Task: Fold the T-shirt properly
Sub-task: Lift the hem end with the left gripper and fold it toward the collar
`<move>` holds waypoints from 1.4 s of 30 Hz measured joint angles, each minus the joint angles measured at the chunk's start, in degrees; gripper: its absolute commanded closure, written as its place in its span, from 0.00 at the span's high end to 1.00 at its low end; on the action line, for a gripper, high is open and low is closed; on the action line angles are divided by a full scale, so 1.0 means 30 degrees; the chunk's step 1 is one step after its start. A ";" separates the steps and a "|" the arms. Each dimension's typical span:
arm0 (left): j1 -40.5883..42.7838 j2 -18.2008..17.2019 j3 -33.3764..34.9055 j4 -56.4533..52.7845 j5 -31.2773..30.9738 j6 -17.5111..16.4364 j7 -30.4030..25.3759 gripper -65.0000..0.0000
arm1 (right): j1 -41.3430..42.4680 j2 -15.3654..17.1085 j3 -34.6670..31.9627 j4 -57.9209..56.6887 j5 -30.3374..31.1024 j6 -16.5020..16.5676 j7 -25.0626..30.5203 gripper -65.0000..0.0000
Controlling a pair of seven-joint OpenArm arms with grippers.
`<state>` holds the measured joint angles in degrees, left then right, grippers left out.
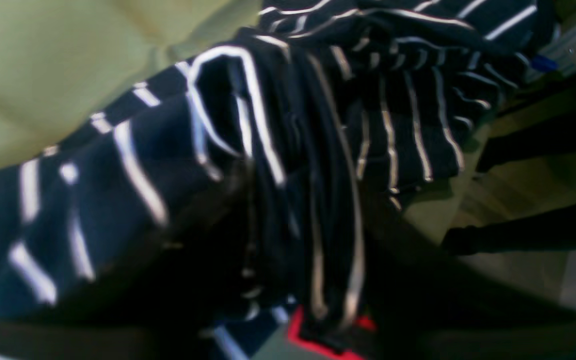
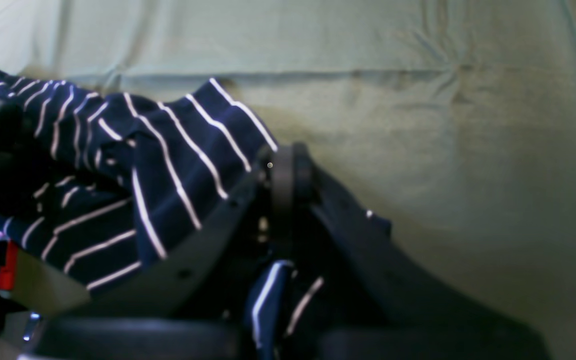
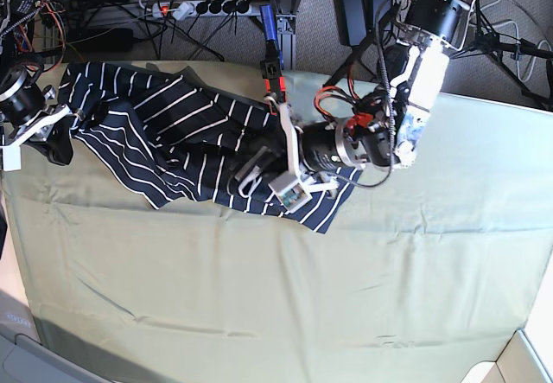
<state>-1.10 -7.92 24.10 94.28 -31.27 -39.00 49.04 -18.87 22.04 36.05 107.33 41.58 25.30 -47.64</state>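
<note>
Even light overhead, soft blur at the wrists
Both wrist views smear the T-shirt (image 1: 133,165) stripes; near foregrounds sink into shadow

Left gripper (image 1: 268,280) jaws — perhaps buried in blurred T-shirt (image 1: 118,200)

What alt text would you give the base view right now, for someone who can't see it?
A navy white-striped T-shirt lies bunched across the far left of an olive-green cloth. The left claw reaches into its right end, while the right claw holds its left edge.
</note>
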 measured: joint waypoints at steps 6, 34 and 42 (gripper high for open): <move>0.0146 0.0007 0.1698 -0.0007 0.0036 0.0015 -0.0546 0.51 | 0.0000 0.0000 0.0000 0.0000 -0.0284 0.0000 -0.0007 0.00; -0.0007 0.1013 0.1734 0.2608 -0.1450 0.0029 -0.0051 0.51 | 0.0000 0.0000 0.0000 0.0000 -0.1086 -0.0007 0.0444 0.07; 0.0000 0.1042 -0.0379 0.2652 -0.1428 0.0015 0.0044 0.51 | 0.0007 -0.0007 0.0073 0.0000 -0.2025 -0.0066 0.0809 0.23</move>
<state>-1.10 -4.80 22.96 102.24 -35.55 -38.96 49.17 -18.85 22.02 36.27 107.33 35.51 25.10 -45.21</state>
